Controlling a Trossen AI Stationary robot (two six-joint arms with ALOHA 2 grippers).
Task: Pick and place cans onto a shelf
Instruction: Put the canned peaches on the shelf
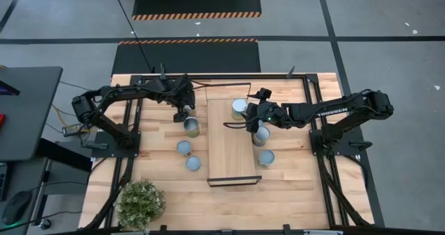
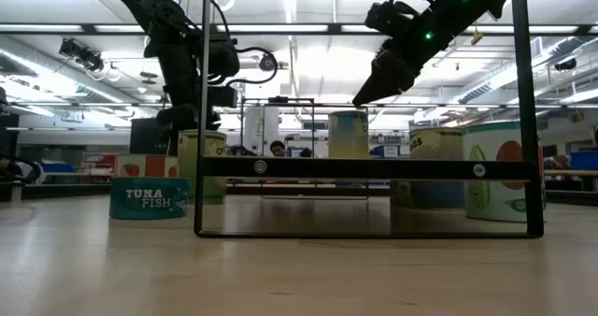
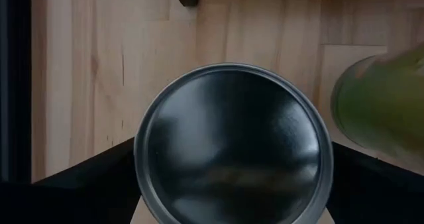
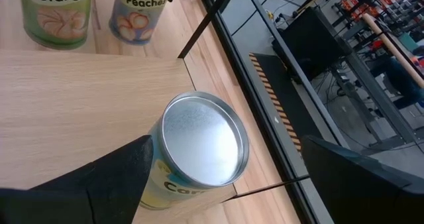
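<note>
1 can (image 1: 239, 108) stands on the shelf (image 1: 233, 155) under the right gripper (image 1: 249, 115), fingers apart. The left gripper (image 1: 182, 113), fingers spread, straddles another can (image 3: 232, 144) among neighbours on the table (image 1: 292, 186); a plant (image 1: 140, 204) sits well clear.

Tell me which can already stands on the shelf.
Only the can at the far end of the shelf, just by the right gripper, stands on it. The others stand on the tabletop on either side.
</note>
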